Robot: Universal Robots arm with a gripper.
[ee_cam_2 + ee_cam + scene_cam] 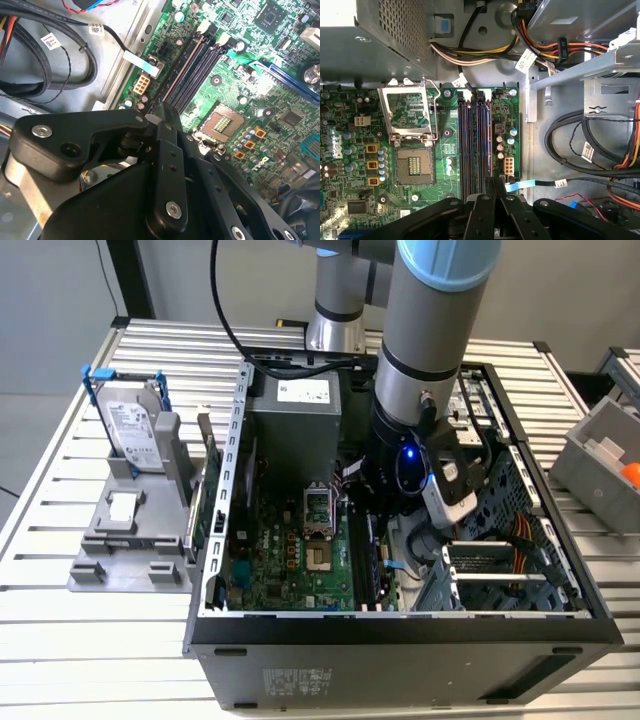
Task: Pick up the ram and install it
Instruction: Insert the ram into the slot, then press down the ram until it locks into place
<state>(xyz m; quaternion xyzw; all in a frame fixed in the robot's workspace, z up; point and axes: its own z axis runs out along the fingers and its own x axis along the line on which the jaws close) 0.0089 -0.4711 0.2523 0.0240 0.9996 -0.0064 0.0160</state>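
Ram stick placement is something I cannot tell for sure: a thin module held edge-on would be hidden within my black claw (493, 186), and I cannot tell whether the claw is spread, pressed together or pinching it. In both wrist views the claw tip (160, 111) hangs right over one end of the long black memory slots (475, 145) on the green motherboard (350, 165), beside the open silver processor socket (412, 165). In the exterior view my grey arm (420, 370) reaches down into the open black computer case (400, 640), which lies on the slatted metal worktop (60, 620).
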